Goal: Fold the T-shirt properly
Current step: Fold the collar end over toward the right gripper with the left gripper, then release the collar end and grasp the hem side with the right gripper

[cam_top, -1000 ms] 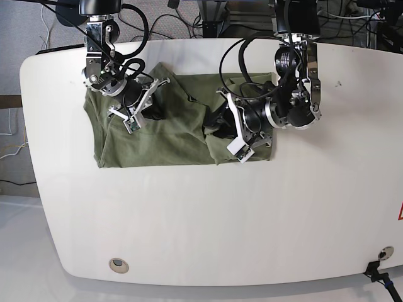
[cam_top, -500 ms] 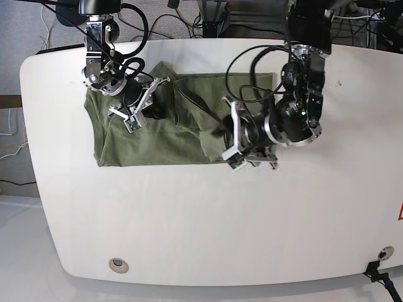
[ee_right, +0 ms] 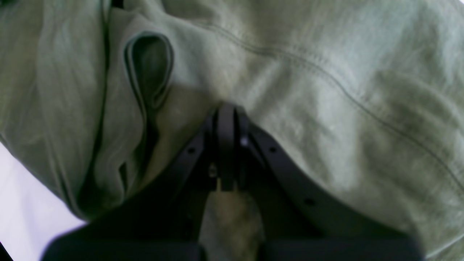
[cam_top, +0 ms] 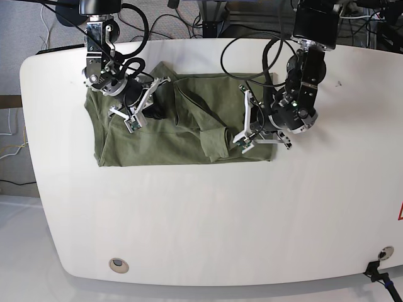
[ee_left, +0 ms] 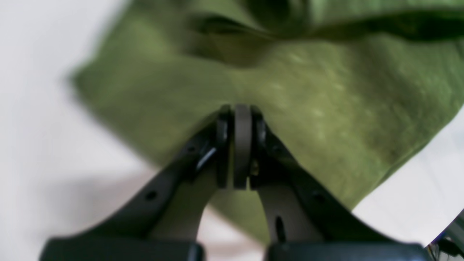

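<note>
Both grippers above T-shirt (cam_top: 157, 135), spread on table (cam_top: 208, 233). My right gripper (ee_right: 226, 145): jaws pressed together, fabric under tips, hovering above it. My left gripper (ee_left: 241, 145): jaws together above edge; left wrist view blurred.

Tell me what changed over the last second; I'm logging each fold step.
The left gripper swung from the shirt's centre toward its right edge, closed on the way, and is now shut above the T-shirt there. The cloth bunched near the centre now lies flatter. The right gripper stayed shut above the shirt's upper left part.
</note>
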Tool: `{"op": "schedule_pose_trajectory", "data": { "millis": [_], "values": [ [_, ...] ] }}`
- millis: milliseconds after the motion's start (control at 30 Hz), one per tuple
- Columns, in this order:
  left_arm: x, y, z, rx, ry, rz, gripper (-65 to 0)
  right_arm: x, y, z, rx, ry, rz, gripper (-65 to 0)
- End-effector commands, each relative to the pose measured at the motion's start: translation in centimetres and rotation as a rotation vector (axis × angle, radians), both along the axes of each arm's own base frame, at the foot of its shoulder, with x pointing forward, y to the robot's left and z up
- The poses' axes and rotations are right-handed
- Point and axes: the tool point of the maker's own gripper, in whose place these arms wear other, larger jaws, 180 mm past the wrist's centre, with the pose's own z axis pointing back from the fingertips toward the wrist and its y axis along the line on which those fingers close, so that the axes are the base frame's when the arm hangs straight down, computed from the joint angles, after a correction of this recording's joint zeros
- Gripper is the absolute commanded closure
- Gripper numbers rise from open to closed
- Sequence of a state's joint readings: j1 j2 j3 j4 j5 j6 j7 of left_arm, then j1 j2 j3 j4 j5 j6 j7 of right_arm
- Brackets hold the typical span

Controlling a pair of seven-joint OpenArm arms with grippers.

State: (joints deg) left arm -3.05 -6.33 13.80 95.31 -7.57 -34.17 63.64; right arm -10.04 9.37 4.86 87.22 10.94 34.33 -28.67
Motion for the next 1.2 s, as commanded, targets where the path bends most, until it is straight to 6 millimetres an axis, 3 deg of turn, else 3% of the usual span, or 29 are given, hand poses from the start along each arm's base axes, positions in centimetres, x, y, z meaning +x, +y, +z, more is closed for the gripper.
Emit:
{"op": "schedule_pose_trajectory", "data": {
  "millis": [0, 100, 333, 633, 733, 867, 1067, 1167],
  "values": [
    [1.5, -1.2, 0.6, -0.013, -0.026, -0.032, 0.0, -2.3, -1.2, -2.5, -0.110, 0.123, 0.032, 0.0],
    [1.6, -3.3, 0.1, -0.045, -0.021, -0.078, 0.0, -2.3, -1.0, -2.5, -0.104, 0.123, 0.031, 0.0],
    [3.8, -7.9, 3.3, -0.148, -0.093, -0.104, 0.0, -2.5, -0.2, -2.6, -0.084, 0.128, 0.028, 0.0],
    [7.0, -11.3, 5.8, -0.226, -0.134, -0.119, 0.0, -2.5, -0.2, -2.6, -0.084, 0.128, 0.028, 0.0],
    [7.1, -11.2, 8.7, -0.247, -0.229, -0.131, 0.0, -2.5, -0.2, -2.6, -0.084, 0.128, 0.028, 0.0],
    [4.8, -7.9, 9.5, -0.202, -0.304, -0.134, 0.0, -2.5, -0.1, -2.6, -0.082, 0.128, 0.028, 0.0],
    [1.5, -3.1, 6.3, -0.188, -0.266, -0.066, 0.0, -2.2, -0.1, -2.4, -0.082, 0.121, 0.027, 0.0],
    [0.1, -1.7, 4.0, -0.219, -0.224, -0.017, 0.0, -2.1, -0.1, -2.3, -0.083, 0.117, 0.026, 0.0]
  ]
}}
